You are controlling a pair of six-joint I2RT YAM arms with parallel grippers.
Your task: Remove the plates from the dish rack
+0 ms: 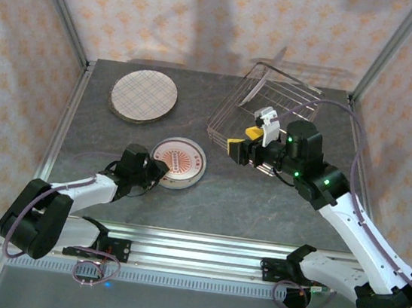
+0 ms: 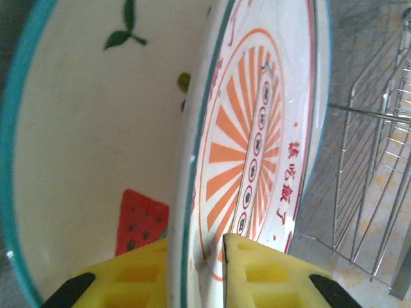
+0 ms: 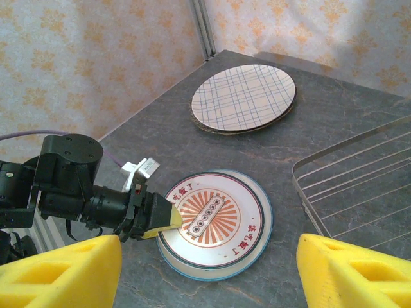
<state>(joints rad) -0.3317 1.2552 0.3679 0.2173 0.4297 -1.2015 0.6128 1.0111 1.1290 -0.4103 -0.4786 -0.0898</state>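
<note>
Now, left claw (image 2: pixel 192 256) releasing sunburst plate (image 2: pixel 257 128)

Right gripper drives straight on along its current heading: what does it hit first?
Most likely the sunburst plate, lying low ahead of the open right gripper. Depth is unclear.

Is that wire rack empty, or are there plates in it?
Not empty: a plate stands on edge in the dish rack, while the plaid plate and the orange-striped plate lie on the table.

one dish rack (image 1: pixel 267 101), one plaid-topped plate pile (image 1: pixel 144 96), one sunburst-topped plate pile (image 1: pixel 182 162), one left pincer (image 1: pixel 160 170), one right pincer (image 1: pixel 243 138).
</note>
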